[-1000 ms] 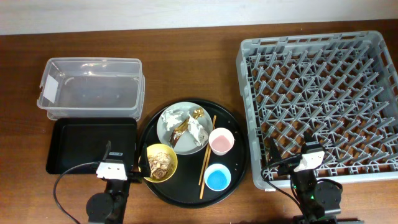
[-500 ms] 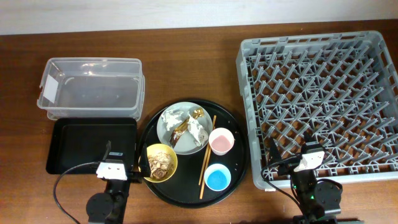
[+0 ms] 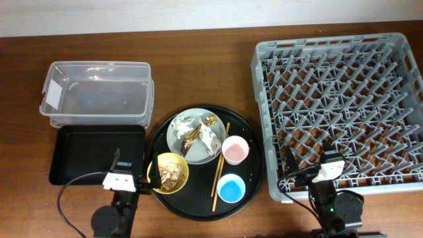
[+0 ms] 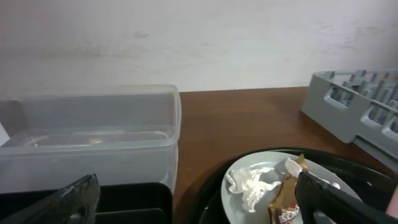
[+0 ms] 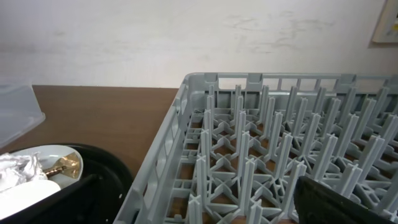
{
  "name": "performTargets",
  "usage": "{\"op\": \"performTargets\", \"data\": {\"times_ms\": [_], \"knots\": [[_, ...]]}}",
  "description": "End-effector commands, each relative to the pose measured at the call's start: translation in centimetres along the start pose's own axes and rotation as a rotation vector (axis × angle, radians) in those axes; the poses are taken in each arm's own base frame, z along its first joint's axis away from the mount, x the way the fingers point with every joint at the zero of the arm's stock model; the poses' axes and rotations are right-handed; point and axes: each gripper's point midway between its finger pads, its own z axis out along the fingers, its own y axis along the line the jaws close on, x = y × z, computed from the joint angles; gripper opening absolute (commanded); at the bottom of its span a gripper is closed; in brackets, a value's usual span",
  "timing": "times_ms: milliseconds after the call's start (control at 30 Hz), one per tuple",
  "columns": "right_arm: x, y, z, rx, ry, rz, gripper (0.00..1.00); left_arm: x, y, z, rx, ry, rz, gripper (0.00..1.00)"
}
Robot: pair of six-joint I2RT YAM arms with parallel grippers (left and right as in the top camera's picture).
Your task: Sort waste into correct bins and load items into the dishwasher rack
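A pale grey-green plate (image 3: 193,137) on the round black tray holds white tissue pieces (image 3: 210,137) and a gold-brown foil wrapper (image 3: 192,135); they also show in the left wrist view, tissue (image 4: 252,185) and wrapper (image 4: 287,193). A yellow bowl (image 3: 171,172) holds beige food scraps (image 3: 172,170). A pink cup (image 3: 234,150) and a light-blue cup (image 3: 231,189) stand beside it. The clear tub (image 3: 96,93) and flat black tray (image 3: 96,154) lie at the left. The grey rack (image 3: 340,109) is at the right. My left gripper (image 4: 199,202) is open at the front, near the bowl. My right gripper (image 5: 205,199) is open at the rack's front left corner.
The round black tray (image 3: 205,198) sits at the centre front. A pair of wooden chopsticks (image 3: 219,166) lies on it between the plate and the cups. A white wall runs behind the brown table.
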Motion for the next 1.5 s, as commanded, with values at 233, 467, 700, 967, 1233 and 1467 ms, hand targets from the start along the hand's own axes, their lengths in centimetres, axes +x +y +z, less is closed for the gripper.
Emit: {"op": "performTargets", "data": {"times_ms": [233, 467, 700, 967, 1233, 1467], "knots": [[-3.3, 0.4, -1.9, 0.008, 0.195, 0.084, 0.99, -3.3, -0.5, 0.7, 0.016, 0.226, -0.068, 0.99], [-3.7, 0.6, -2.2, 0.038, 0.651, 0.125, 0.99, -4.1, -1.3, 5.3, 0.043, 0.667, -0.104, 0.99], [-2.4, 0.4, -1.2, 0.056, 0.88, 0.145, 0.99, -3.0, -2.5, 8.3, 0.094, 0.99, -0.164, 0.99], [-2.4, 0.4, -1.1, 0.057, 0.879, 0.144, 0.99, 1.1, -7.7, 15.2, 0.227, 0.946, -0.091, 0.96], [-2.4, 0.4, -1.1, 0.057, 0.88, 0.145, 0.99, 12.5, -9.2, 16.3, 0.174, 1.176, 0.036, 0.75], [-2.3, 0.4, -1.2, 0.057, 0.886, 0.145, 0.99, 12.1, -9.1, 16.5, 0.17, 1.188, 0.035, 0.0]]}}
